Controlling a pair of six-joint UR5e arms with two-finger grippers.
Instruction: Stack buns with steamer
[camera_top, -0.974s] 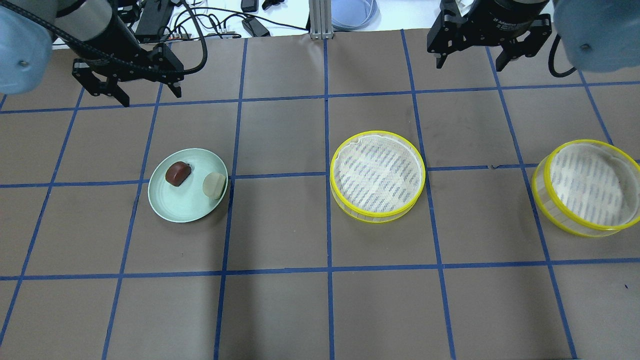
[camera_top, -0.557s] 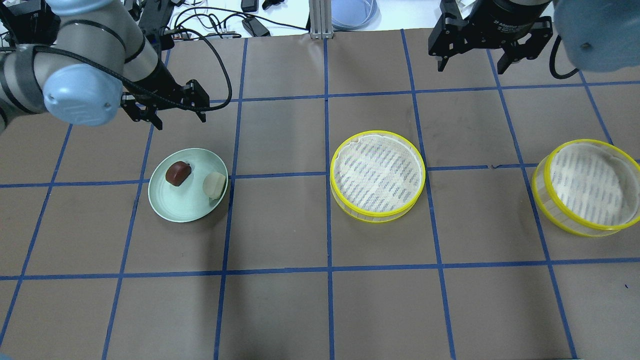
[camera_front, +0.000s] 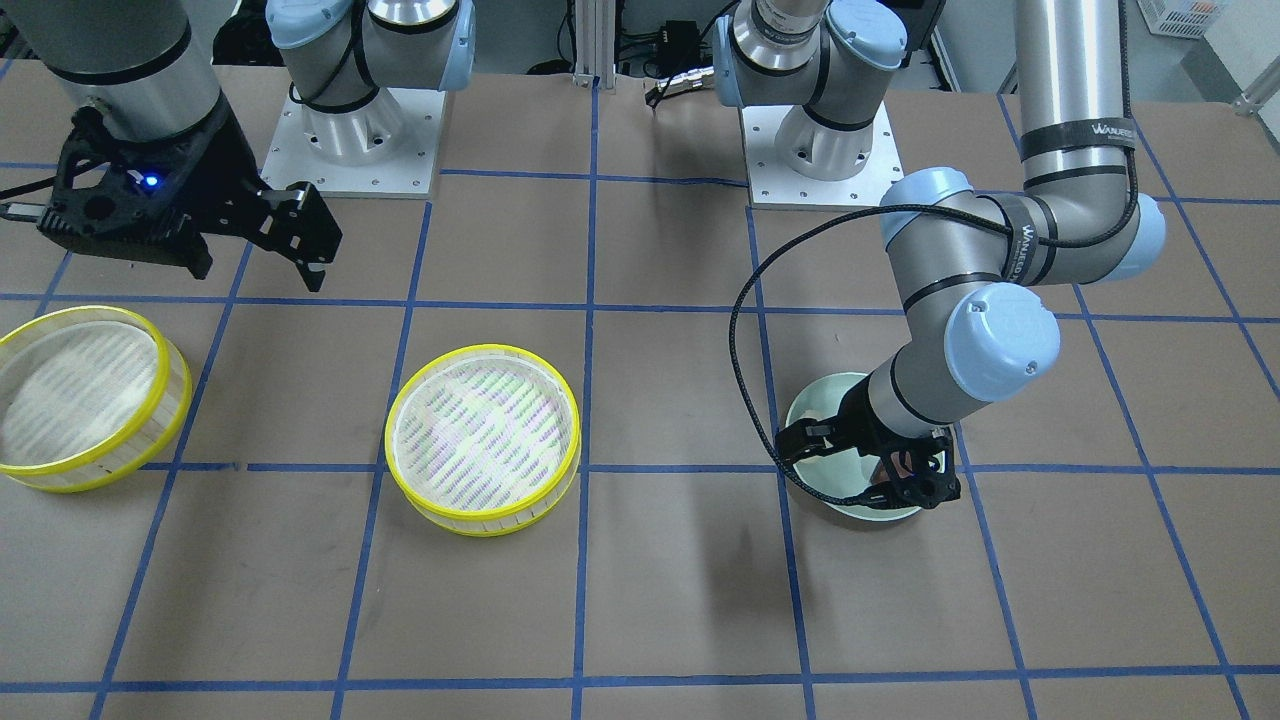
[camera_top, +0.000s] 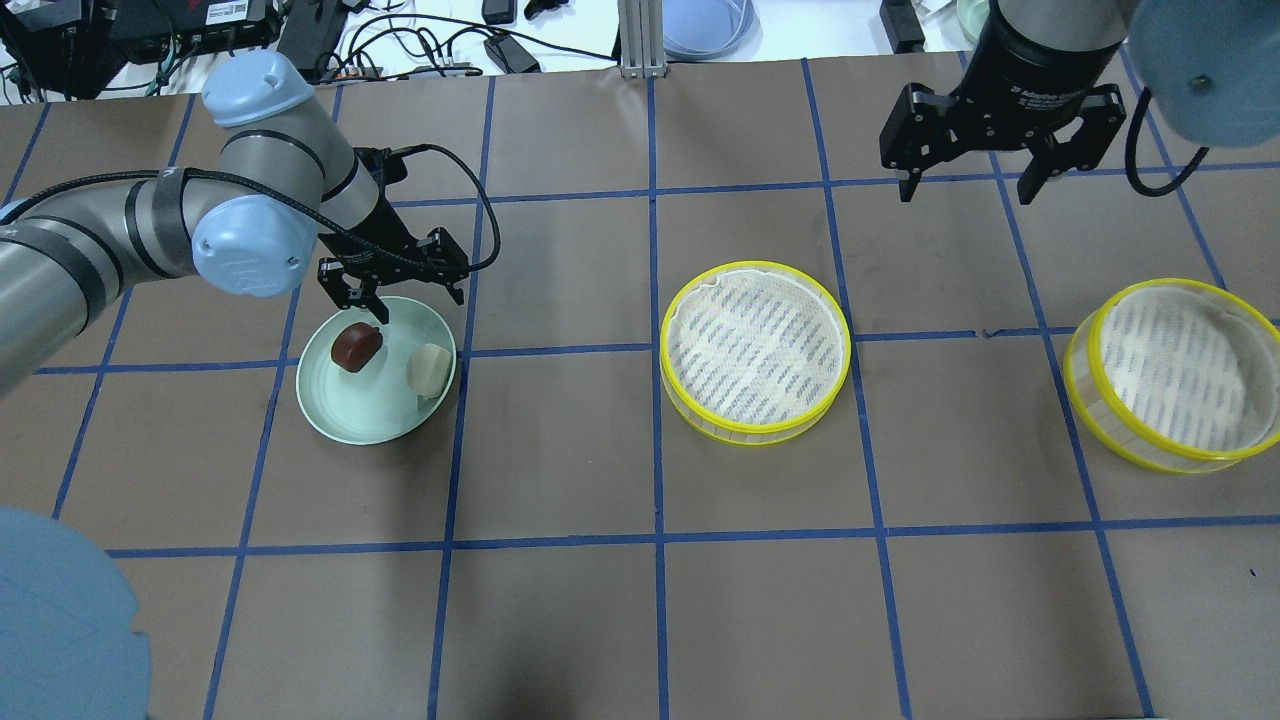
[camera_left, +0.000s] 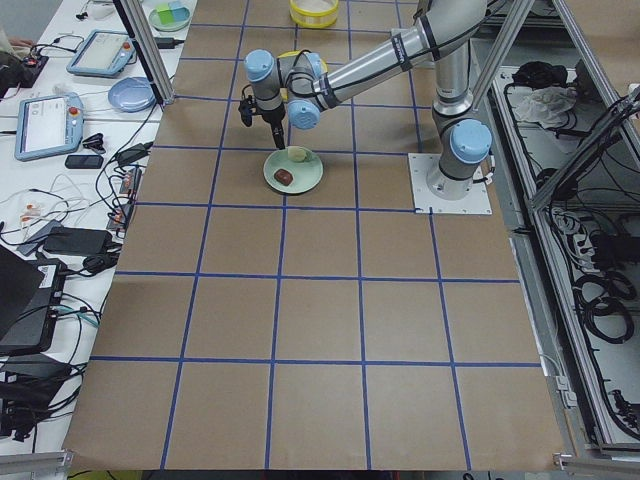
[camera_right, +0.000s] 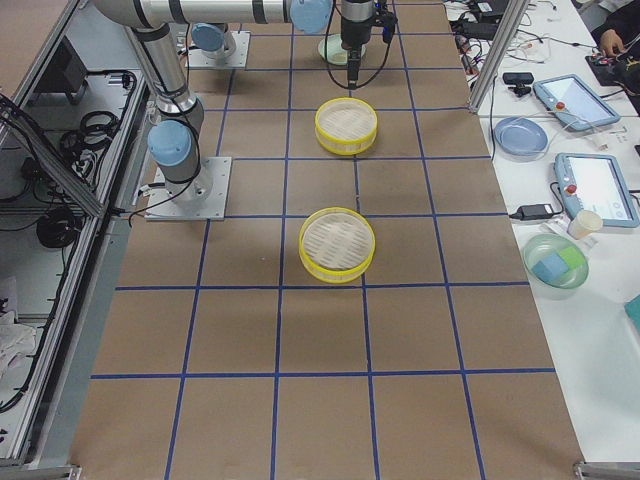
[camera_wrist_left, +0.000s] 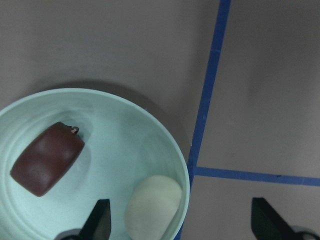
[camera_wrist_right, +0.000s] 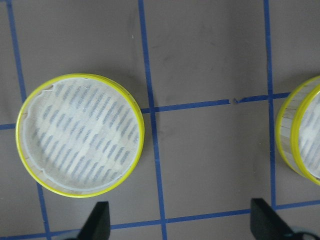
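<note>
A dark reddish-brown bun (camera_top: 356, 346) and a cream-white bun (camera_top: 430, 368) lie on a pale green plate (camera_top: 365, 415) at the table's left. My left gripper (camera_top: 410, 303) is open and empty, low over the plate's far rim, with one fingertip just behind the brown bun. The left wrist view shows the brown bun (camera_wrist_left: 47, 159), the cream bun (camera_wrist_left: 152, 205) and the plate's rim (camera_wrist_left: 167, 137). A yellow-rimmed steamer (camera_top: 755, 350) stands at centre and a second steamer (camera_top: 1175, 375) at the right. My right gripper (camera_top: 965, 195) is open and empty, high behind and between them.
Blue tape lines grid the brown table. Cables, a controller and a blue dish (camera_top: 705, 25) lie beyond the far edge. Both steamers also show in the right wrist view, one at the left (camera_wrist_right: 80, 135) and one at the right edge (camera_wrist_right: 305, 130).
My left arm has come almost straight down to the plate's far rim. My right gripper has shifted slightly nearer. Buns and steamers have not moved.
</note>
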